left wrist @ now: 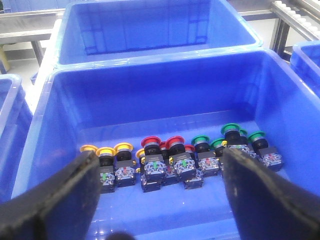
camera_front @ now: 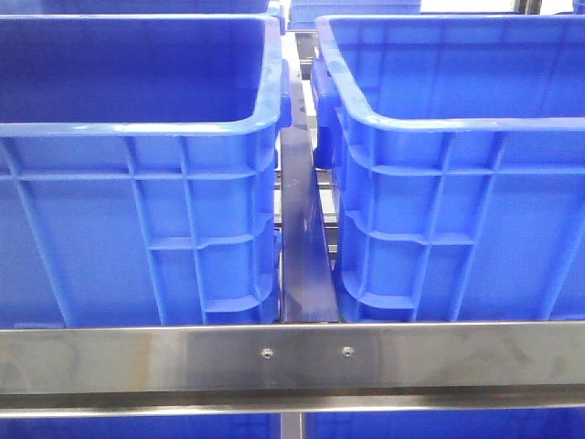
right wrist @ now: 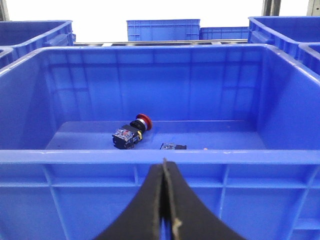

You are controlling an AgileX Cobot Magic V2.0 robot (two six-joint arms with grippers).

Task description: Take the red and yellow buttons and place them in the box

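The left claw (left wrist: 159,200) was wide open and empty, poised above a blue crate (left wrist: 280,115) with its two black fingers (left wrist: 60,200) well apart. On that crate's floor stood a row of push buttons: yellow buttons (left wrist: 106,152) at one end, red buttons (left wrist: 162,145) in the middle, green buttons (left wrist: 230,132) at the other end. The right claw (right wrist: 164,200) was fully closed, gripping nothing, outside the near wall of a second blue crate (right wrist: 150,172). Inside it, one red button (right wrist: 131,132) lay on its side beside a small dark part (right wrist: 173,146). In the front view, two blue crates (camera_front: 137,229) stood behind a steel rail (camera_front: 292,361).
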